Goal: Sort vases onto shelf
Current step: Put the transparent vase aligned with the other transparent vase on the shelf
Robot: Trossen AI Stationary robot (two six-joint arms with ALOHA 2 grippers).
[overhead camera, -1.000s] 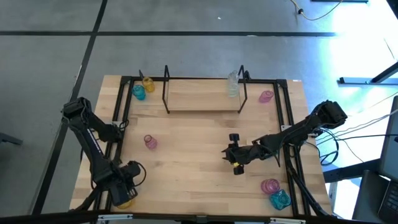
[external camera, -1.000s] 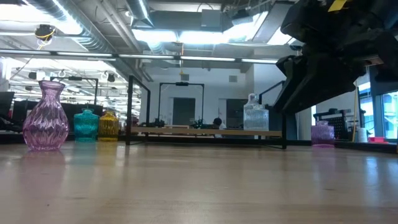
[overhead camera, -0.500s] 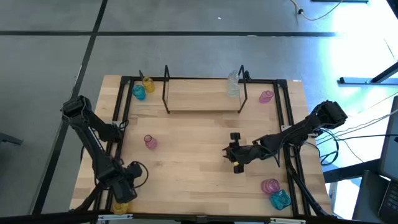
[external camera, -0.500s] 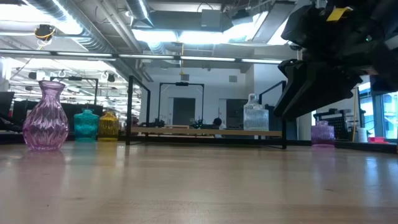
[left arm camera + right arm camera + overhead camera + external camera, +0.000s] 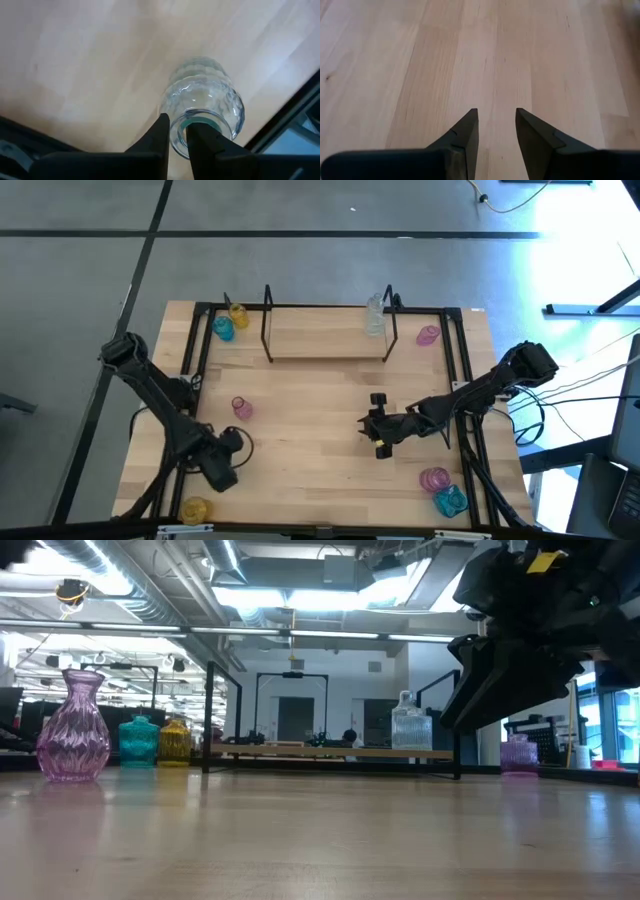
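Note:
My left gripper (image 5: 222, 470) is near the table's front left and points down. It is shut on a clear glass vase (image 5: 207, 92), which the gripper hides in the high view. My right gripper (image 5: 380, 435) hovers open over bare wood right of centre, nothing between its fingers (image 5: 495, 130). The shelf (image 5: 330, 335) stands at the far edge with a clear vase (image 5: 375, 315) upright on its right end. A yellow vase (image 5: 195, 508) stands on its base at the front left corner and a pink vase (image 5: 241, 408) stands left of centre. My left gripper pinches the clear vase's rim (image 5: 181, 125) on one side of the mouth. One finger (image 5: 200, 135) is inside the mouth and the other (image 5: 162, 132) is outside. The fingers come from above, pointing down. Whether the vase's base is on the table I cannot tell.
Teal (image 5: 222, 328) and yellow (image 5: 238, 315) vases stand at the far left, beside the shelf. A pink vase (image 5: 428, 335) stands at the far right. Pink (image 5: 434, 478) and teal (image 5: 450, 500) vases stand at the near right. Black rails (image 5: 190, 370) run along the table's sides.
My left gripper has gone from over the yellow vase at the front left corner toward the table's right and slightly toward the far edge. The yellow vase has stayed in place and now shows fully.

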